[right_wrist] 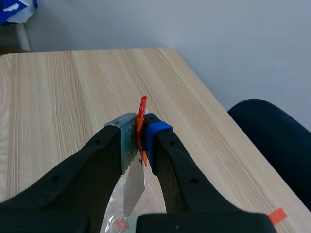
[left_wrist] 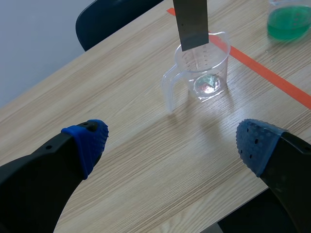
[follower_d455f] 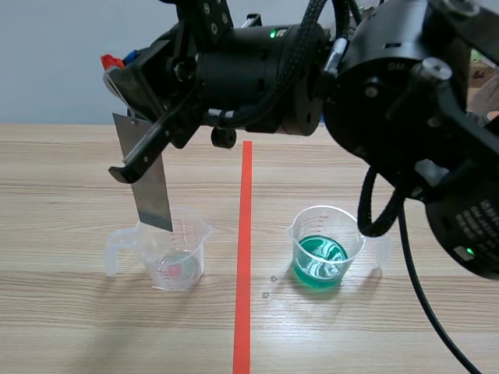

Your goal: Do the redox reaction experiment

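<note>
here the right hand (follower_d455f: pixel 134 149) (right_wrist: pixel 139 130), on the arm that comes in from the right and reaches past the middle, is clenched at the upper end of a grey metal strip, and the strip hangs down, slightly tilted, over the clear cup (follower_d455f: pixel 176 255) (left_wrist: pixel 202 68). the strip's lower end sits at the cup's mouth. whether it dips inside the rim i cannot tell. in the right wrist view a thin orange-red sliver (right_wrist: pixel 141 121) shows between the two finger pads. what it is i cannot tell.

the clear cup stands upright on the wooden surface (follower_d455f: pixel 70 327), left of the orange-red tape line (follower_d455f: pixel 244 257) (left_wrist: pixel 265 73) in the scene view, with its handle turned away from the line. a small reddish patch lies at its bottom. the second cup (follower_d455f: pixel 323 248) (left_wrist: pixel 289 19), holding green liquid, stands upright on the other side of the line, well apart from the first.

the left hand (left_wrist: pixel 170 141) is released, its blue-padded fingers (left_wrist: pixel 90 138) wide apart with nothing between them. it hovers over bare wood near the surface's edge, with the clear cup ahead of it.
</note>
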